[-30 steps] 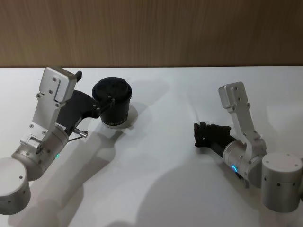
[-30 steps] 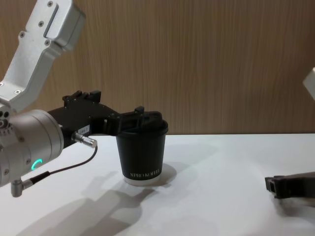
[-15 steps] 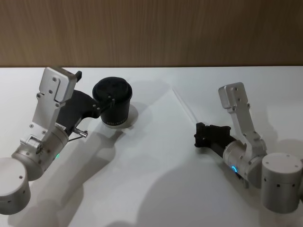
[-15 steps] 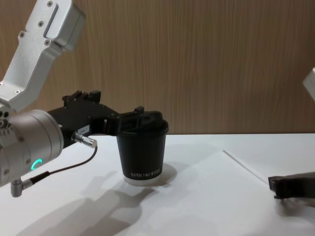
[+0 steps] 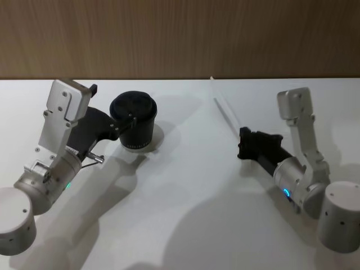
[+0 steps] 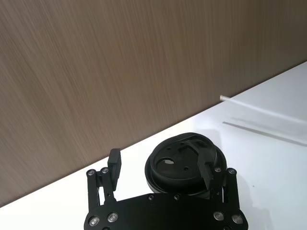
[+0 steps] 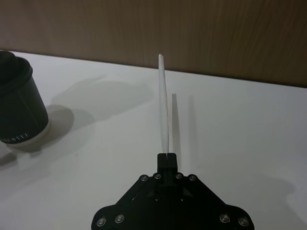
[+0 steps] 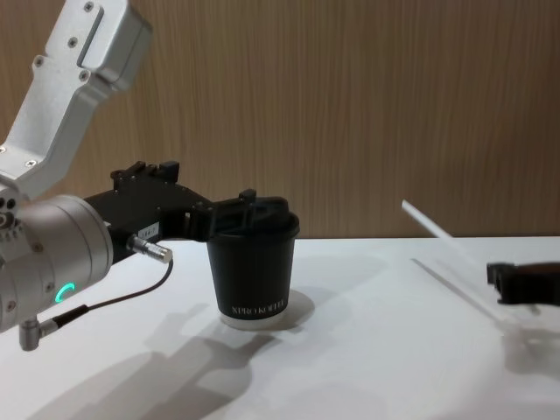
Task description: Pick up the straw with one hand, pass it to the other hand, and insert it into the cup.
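Note:
The black cup (image 5: 135,126) with its domed lid stands on the white table at the left. My left gripper (image 5: 125,126) hangs at lid height, open, with one finger over the lid (image 6: 184,163) and the other finger (image 6: 114,163) off to the side, apart from the cup. The thin white straw (image 5: 225,109) is off the table, slanting up and away toward the wall. My right gripper (image 5: 243,143) is shut on its lower end. In the right wrist view the straw (image 7: 164,105) runs straight out from the closed fingertips (image 7: 167,155).
The white table (image 5: 185,197) ends at a wooden wall (image 5: 180,34) close behind the cup. Open table lies between the two arms. The straw's shadow (image 7: 174,120) falls on the table beside it.
My right gripper has risen and drawn back to the right, lifting the straw off the table so it now slants upward. The left gripper and the cup have not moved.

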